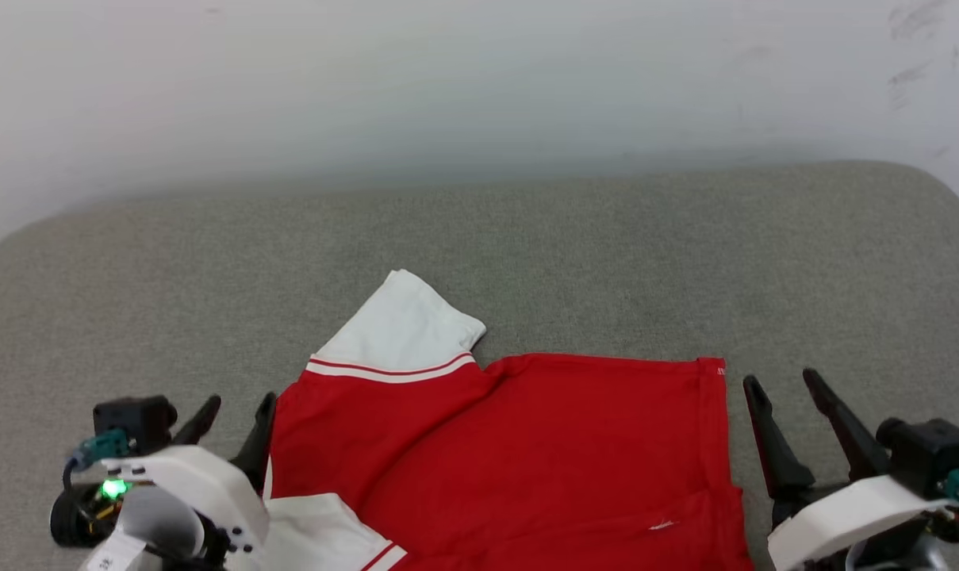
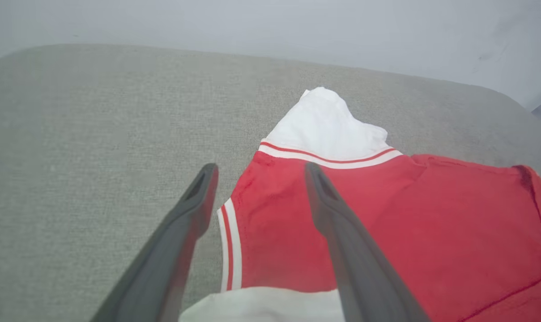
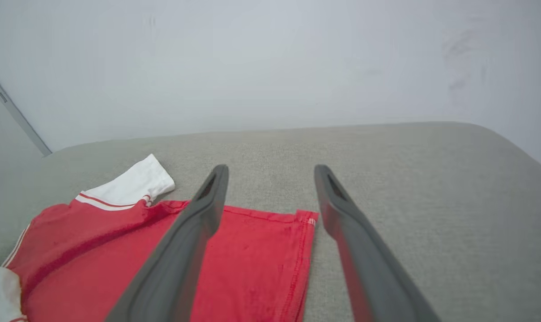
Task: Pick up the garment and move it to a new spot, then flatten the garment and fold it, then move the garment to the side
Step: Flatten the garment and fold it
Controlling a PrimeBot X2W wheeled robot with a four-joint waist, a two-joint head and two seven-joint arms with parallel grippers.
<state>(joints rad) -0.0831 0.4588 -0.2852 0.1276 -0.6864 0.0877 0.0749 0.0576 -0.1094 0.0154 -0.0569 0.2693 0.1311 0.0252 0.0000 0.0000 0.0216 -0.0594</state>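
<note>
- The garment (image 1: 527,444) is laid at the grey fabric counter's (image 1: 606,254) near edge.
- A pale wall (image 1: 447,79) is seen behind.
- The left fingers (image 1: 257,436) and right fingers (image 1: 769,436) are spread apart.

We get soft, even, diffuse light in all 3 views; shadows are faint, highlights tame. The wall (image 1: 479,79) reads pale and hazy, with a dimmer band where it meets the grey surface (image 1: 606,262). Red of the garment (image 1: 527,444) is saturated, not clipped. In the 2 wrist views the fingers (image 2: 355,255) blur toward the bottom edge, and the surface's far edge bows from the wide lens. A green light (image 1: 114,489) blooms slightly.
</note>
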